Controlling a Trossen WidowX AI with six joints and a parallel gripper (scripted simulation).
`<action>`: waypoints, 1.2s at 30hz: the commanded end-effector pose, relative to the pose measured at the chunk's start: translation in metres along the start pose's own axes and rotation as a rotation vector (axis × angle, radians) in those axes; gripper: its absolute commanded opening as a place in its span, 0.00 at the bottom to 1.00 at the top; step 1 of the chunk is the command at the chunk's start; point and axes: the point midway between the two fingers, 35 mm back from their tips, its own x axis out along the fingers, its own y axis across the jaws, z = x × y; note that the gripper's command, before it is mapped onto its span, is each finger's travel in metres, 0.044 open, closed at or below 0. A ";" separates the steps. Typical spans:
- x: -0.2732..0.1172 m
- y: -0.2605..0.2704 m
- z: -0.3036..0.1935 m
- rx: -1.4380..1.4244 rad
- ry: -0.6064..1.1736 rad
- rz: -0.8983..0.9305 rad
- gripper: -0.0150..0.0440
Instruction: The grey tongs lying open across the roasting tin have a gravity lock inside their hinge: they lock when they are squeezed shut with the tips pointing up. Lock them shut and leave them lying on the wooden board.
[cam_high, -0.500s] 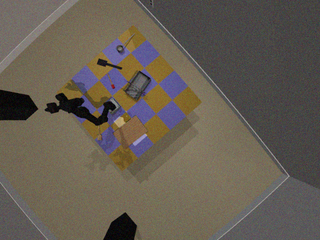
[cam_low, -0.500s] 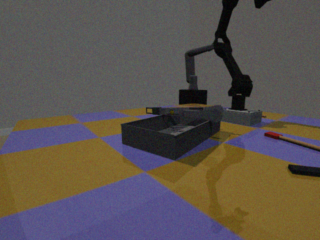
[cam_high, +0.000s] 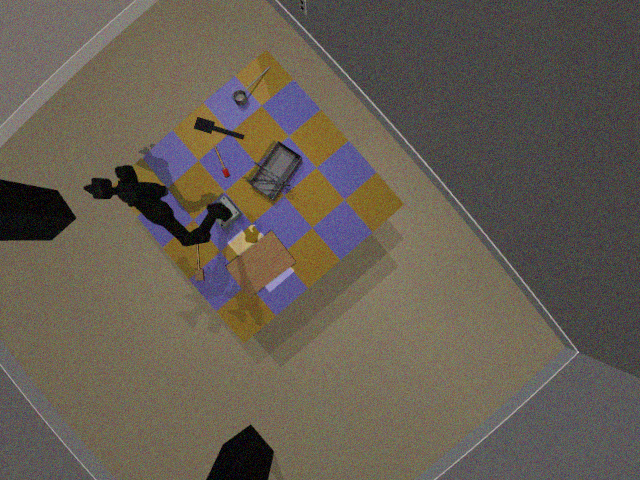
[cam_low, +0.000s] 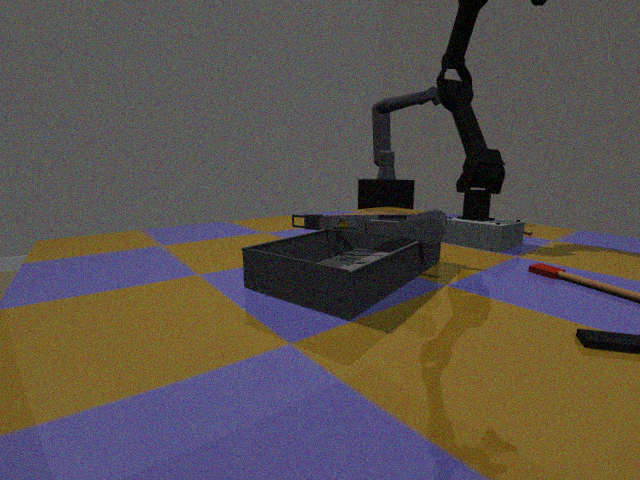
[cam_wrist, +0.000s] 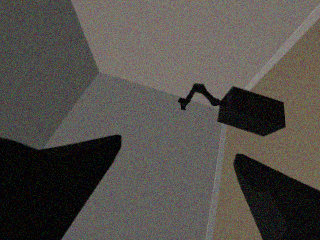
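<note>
the gripper (cam_high: 103, 178) (cam_wrist: 176, 149) is spread wide, with nothing between its two fingers. it is up high, past the left edge of the table (cam_high: 292, 103) (cam_low: 206, 361) as seen from above. the black arm (cam_high: 160, 214) (cam_low: 470, 124) bends up from a pale grey block (cam_high: 237, 209) (cam_low: 509, 240).

seen from above, the grey tongs (cam_high: 266, 170) (cam_low: 392, 225) are to the right of the block and a bit far. they lie open across the roasting tin (cam_high: 290, 151) (cam_low: 299, 289), well apart from the gripper. they are not on the wooden board (cam_high: 263, 258). the board lies flat on the near side of the table. a pale patch (cam_high: 239, 245) and a small yellow thing (cam_high: 252, 234) are just beside its far edge, and a white strip (cam_high: 279, 280) is by its near right edge.

a little wooden turner (cam_high: 200, 273) is to the left of the board. on the far side, a stick with a red end (cam_high: 225, 172) (cam_low: 545, 271) lies left of the tin. a black turner (cam_high: 204, 125) (cam_low: 610, 341) is farther, and a round grey cup with a long handle (cam_high: 240, 97) is farthest. a grey arm (cam_low: 381, 129) on a black box (cam_low: 386, 193) stands at the back in the side view.
</note>
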 end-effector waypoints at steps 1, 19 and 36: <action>0.001 -0.014 0.044 0.048 -0.138 -0.022 1.00; -0.089 -0.127 0.239 0.302 -0.826 -0.228 1.00; -0.300 -0.316 0.290 0.768 -1.396 -0.686 1.00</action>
